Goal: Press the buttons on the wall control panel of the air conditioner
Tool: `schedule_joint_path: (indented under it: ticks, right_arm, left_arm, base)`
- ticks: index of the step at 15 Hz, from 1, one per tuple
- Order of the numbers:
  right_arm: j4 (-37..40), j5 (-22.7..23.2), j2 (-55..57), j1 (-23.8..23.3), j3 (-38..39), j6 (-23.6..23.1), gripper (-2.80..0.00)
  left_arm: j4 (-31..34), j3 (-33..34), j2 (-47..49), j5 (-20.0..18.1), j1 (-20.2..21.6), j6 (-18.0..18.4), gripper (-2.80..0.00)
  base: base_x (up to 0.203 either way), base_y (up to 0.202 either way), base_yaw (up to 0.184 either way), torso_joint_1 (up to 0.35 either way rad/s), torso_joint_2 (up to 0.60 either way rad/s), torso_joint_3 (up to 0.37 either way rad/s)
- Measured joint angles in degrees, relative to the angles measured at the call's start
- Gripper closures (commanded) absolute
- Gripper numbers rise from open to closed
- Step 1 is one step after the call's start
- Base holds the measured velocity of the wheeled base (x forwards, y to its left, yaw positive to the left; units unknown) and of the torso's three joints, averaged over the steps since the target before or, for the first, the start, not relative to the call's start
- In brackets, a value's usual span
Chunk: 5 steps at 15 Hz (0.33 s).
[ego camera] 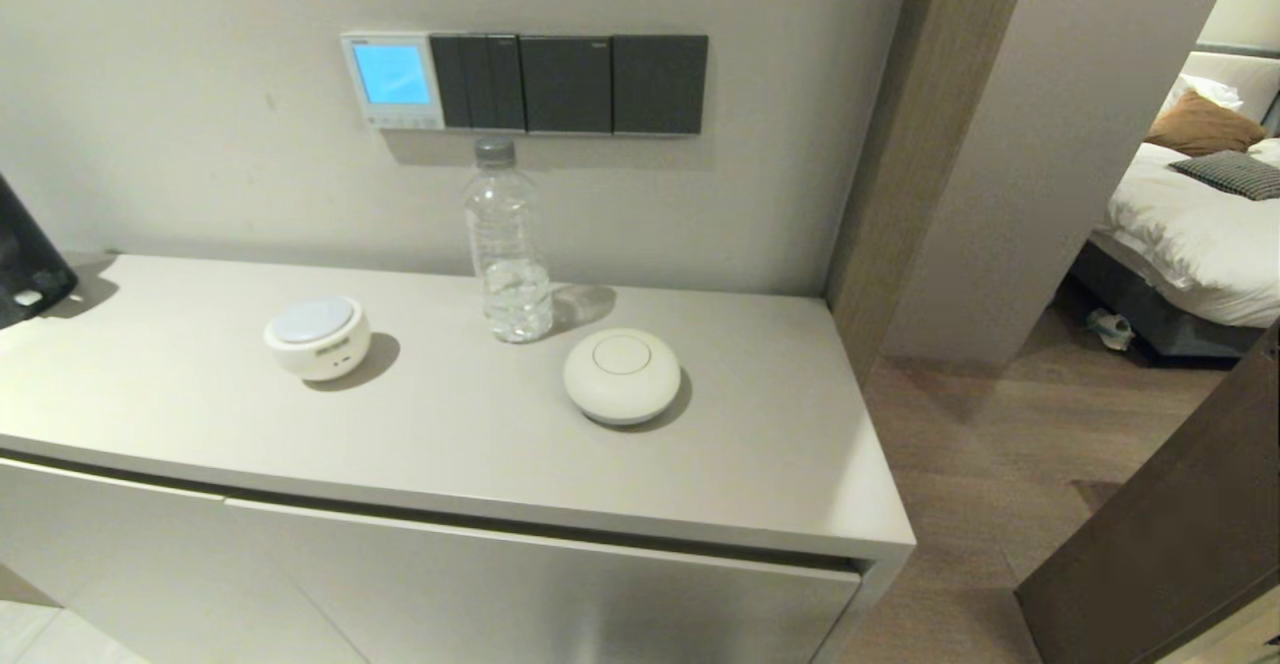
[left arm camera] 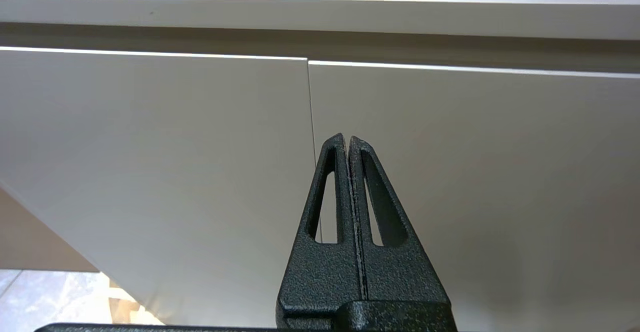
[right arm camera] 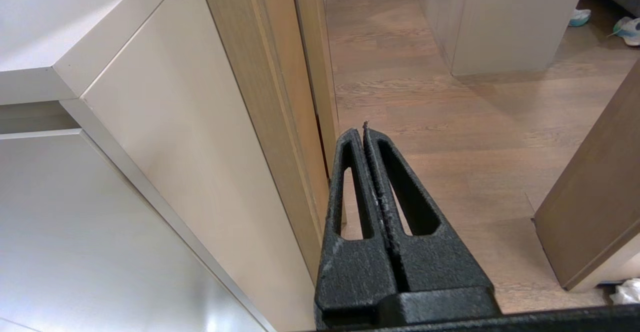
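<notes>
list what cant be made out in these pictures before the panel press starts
- Buttons: head view, too small to count or read.
- Control panel screen: glows blue, digits unreadable.
- Left gripper and right gripper: outside the head view; both wrist views show them shut, low by the cabinet.
- Black object: cut off by the head view's edge.

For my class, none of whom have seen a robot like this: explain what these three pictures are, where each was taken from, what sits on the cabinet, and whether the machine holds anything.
This is a two-armed robot. The head view looks forward and down at a grey cabinet against a wall. On it stand a clear water bottle and two round white devices, one on the left and one on the right. On the wall hangs the white air conditioner control panel with a glowing blue screen and tiny buttons along its bottom edge, beside dark switch plates.

The other two pictures come from cameras on the wrists. The left end effector is shut and empty, facing the cabinet doors. The right end effector is shut and empty, low beside the cabinet above the wooden floor.
</notes>
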Motion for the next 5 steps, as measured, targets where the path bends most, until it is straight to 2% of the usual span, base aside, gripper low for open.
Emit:
schedule_joint_path:
  ticks: [5]
  right_arm:
    - [0.0, 0.0, 0.0, 0.0, 0.0, 0.0, 0.0]
  left_arm:
    - [0.1, 0.0, 0.0, 0.0, -0.1, -0.5, 0.0]
  base:
    - [0.0, 0.0, 0.0, 0.0, 0.0, 0.0]
